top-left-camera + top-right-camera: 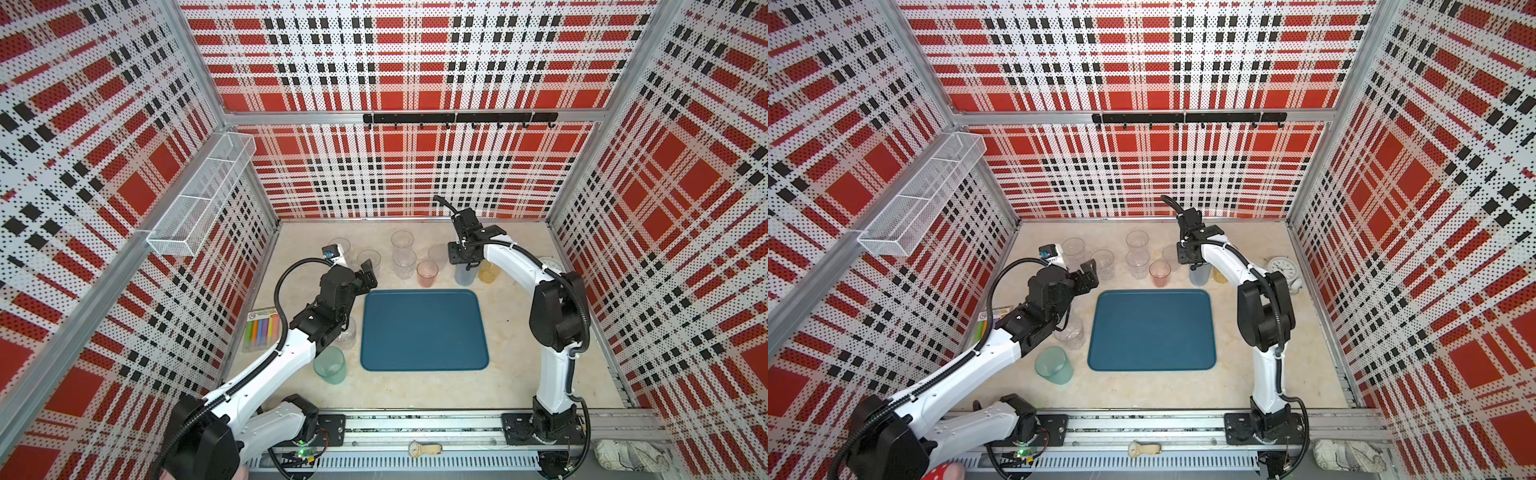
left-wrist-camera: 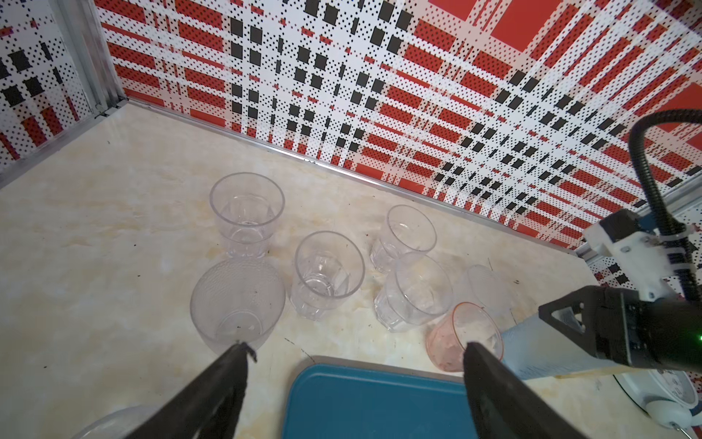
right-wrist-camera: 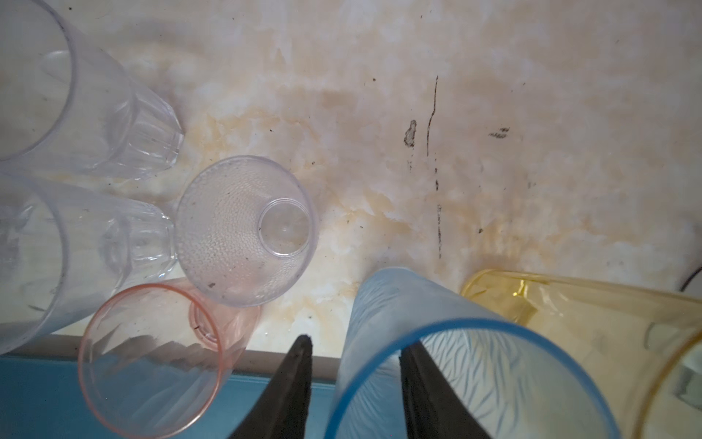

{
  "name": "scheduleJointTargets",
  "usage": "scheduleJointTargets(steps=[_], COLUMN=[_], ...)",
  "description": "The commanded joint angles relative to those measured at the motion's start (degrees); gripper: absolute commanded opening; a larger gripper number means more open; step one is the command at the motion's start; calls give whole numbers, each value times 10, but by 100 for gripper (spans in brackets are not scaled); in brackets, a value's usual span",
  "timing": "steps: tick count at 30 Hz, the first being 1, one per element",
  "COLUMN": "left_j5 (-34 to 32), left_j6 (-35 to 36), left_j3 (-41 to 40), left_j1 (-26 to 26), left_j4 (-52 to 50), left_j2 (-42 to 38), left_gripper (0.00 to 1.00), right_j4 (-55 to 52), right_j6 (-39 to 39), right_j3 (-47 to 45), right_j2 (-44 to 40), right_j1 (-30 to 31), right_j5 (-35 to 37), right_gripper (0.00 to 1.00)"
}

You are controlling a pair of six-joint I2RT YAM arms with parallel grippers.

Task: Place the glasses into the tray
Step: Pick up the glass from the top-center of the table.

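The dark teal tray (image 1: 424,332) (image 1: 1152,332) lies bare at mid-table. Beyond its far edge stand several glasses: clear ones (image 1: 402,240), a pink one (image 1: 427,273) (image 3: 152,361), a grey-blue one (image 1: 465,276) (image 3: 475,380) and an amber one (image 1: 488,272) (image 3: 588,323). A teal-green glass (image 1: 330,365) and a clear glass (image 1: 347,332) stand left of the tray. My right gripper (image 3: 359,342) straddles the grey-blue glass's wall, one finger inside and one outside, with a gap still showing. My left gripper (image 2: 357,347) (image 1: 368,274) hangs open over the tray's far-left corner (image 2: 380,403), holding nothing.
A white alarm clock (image 1: 1282,268) stands right of the amber glass. A pack of coloured sticks (image 1: 262,328) lies by the left wall, under a white wire basket (image 1: 199,203). A wristwatch (image 1: 424,449) and a cloth (image 1: 627,455) rest on the front rail.
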Motion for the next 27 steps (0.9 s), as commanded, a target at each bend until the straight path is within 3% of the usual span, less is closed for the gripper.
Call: scheduleJointTargets(steps=[1, 5, 13, 20, 24, 27], left_j5=[-4, -3, 2, -2, -15, -16], left_j6=[-4, -4, -9, -8, 3, 11], left_j3=[-5, -3, 0, 2, 5, 4], left_j1=[-1, 0, -1, -1, 2, 21], left_j4=[13, 13, 19, 19, 13, 9], left_j2=[6, 10, 22, 20, 11, 3], left_gripper=[91, 91, 91, 91, 92, 91], right_j4=[-1, -11, -64, -145, -243, -310], right_j6=[-6, -10, -28, -39, -47, -53], right_j3=[-4, -1, 32, 90, 163, 228], right_j2=[11, 1, -26, -52, -59, -48], right_j1=[0, 4, 19, 45, 88, 126], right_j5=[-7, 0, 23, 61, 133, 119], right_gripper=[34, 21, 6, 1, 0, 0])
